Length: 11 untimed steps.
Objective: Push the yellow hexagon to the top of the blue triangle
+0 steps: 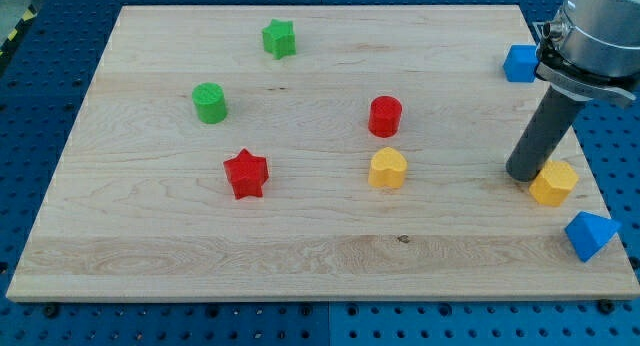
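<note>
The yellow hexagon [554, 182] lies near the board's right edge. The blue triangle [589, 235] lies just below and to the right of it, at the board's lower right corner. My tip [523, 174] rests on the board right against the hexagon's left side. The dark rod rises from it up to the arm at the view's top right.
A blue cube [520, 63] sits at the right edge near the top, beside the arm. A yellow heart-like block [387, 169] and a red cylinder [385, 116] lie mid-board. A red star [246, 174], a green cylinder [210, 103] and a green star [279, 38] lie to the left.
</note>
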### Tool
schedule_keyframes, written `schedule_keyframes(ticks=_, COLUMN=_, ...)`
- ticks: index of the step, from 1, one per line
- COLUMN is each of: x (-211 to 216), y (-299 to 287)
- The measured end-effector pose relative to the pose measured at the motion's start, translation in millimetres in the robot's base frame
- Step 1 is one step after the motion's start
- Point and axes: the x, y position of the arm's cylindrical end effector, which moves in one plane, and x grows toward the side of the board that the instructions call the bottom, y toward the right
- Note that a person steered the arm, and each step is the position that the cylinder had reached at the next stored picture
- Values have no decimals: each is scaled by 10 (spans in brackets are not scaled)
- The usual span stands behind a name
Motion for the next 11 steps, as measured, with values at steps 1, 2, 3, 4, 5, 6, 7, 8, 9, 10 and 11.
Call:
schedule_keyframes(ticks=1, x=1, y=26)
schedule_keyframes(ticks=2, x=62, y=40)
schedule_keyframes(ticks=3, x=-153, y=53)
schedule_keyframes(ticks=4, x=-139, y=166)
schedule_keyframes(ticks=5, x=-81, y=226)
schedule_keyframes(ticks=6, x=32, y=254)
schedule_keyframes(ticks=7, x=116, y=269)
schedule_keyframes(ticks=8, x=-26, y=-23)
schedule_keyframes(ticks=9, x=-106, y=-227)
schedule_keyframes(ticks=10, x=-213, y=-605)
schedule_keyframes(ticks=11, x=-144, y=-731)
